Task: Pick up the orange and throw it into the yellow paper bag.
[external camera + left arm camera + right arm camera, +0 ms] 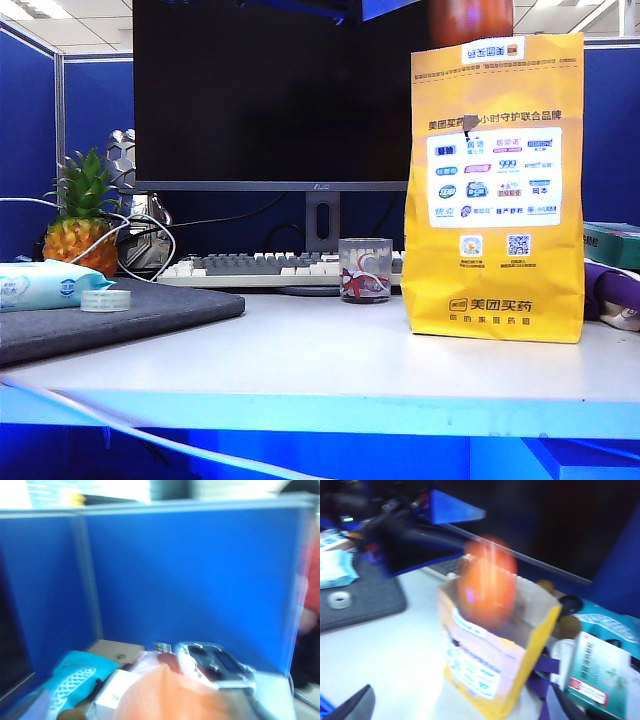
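Nearest you, the smooth white surface carries the tall, creased yellow paper bag, standing upright with its mouth open. The glossy round orange is a blurred streak at that mouth, free of both grippers. Beyond, the left gripper hovers, its opening unclear; the right gripper shows two dark fingertips, wide open.

The yellow paper bag is matt, creased paper; the orange looks smooth.
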Motion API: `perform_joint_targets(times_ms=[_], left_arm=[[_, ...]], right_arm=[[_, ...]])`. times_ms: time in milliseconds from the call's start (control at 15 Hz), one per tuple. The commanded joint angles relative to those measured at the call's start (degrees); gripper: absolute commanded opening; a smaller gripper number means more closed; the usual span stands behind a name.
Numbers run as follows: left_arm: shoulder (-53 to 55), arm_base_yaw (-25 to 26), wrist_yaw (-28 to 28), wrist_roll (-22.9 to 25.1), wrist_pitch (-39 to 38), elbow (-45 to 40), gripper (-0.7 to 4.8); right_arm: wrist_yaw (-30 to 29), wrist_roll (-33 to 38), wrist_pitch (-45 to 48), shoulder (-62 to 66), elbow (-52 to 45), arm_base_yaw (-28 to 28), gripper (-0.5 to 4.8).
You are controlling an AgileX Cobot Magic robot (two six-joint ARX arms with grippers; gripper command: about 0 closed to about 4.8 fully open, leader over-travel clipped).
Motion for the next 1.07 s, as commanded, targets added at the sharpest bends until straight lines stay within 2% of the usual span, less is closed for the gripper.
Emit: perform_joint_targets(times_ms=[67, 200, 267, 400, 534, 600, 734, 867, 934, 1067], left_arm=[[-0.2, -0.8, -0.6, 0.0, 1.4, 0.2, 4.79], [-3.6, -0.2, -0.3, 0.4, -1.0, 0.3, 4.79], [-8.0, 1.3, -1.3, 2.8, -7.0, 0.3, 4.79], [-19.7, 4.5, -15.2, 15.6, -24.6, 0.3, 4.79], [-30.8, 7.3, -36.4, 25.4, -39.9, 0.2, 4.79], [-38.4, 10.4, -40.0, 26.7, -46.5, -1.3, 4.79], [-49.6, 13.6, -40.4, 26.7, -47.5, -8.2, 4.79], [-63.5, 15.5, -47.6, 27.0, -45.6, -19.8, 4.79], [-70.1, 15.5, -48.7, 27.4, -43.5, -25.8, 4.79], [-81.5, 15.5, -47.8, 26.1, -39.0, -37.4, 4.79]], right_arm=[[-0.5, 0.0, 0.2, -0.1, 0.2, 0.0, 4.79], [-0.5, 0.0, -0.1, -0.3, 0.2, 0.0, 4.79], [0.3, 0.0, 0.6, -1.1, 0.2, 0.0, 4.79], [2.7, -0.5, 6.2, -4.5, 0.2, 0.0, 4.79], [2.7, -0.6, 10.4, -9.4, -0.1, 0.0, 4.79], [3.0, -0.7, 12.0, -13.2, -1.9, 0.0, 4.79], [3.8, 0.2, 19.3, -19.4, -9.6, 0.0, 4.79], [-0.1, 5.9, 32.0, -24.2, -21.7, 0.0, 4.79], [-0.4, 8.7, 37.3, -25.4, -27.2, 0.0, 4.79], [-0.6, 9.4, 43.4, -25.3, -35.3, 0.1, 4.79]])
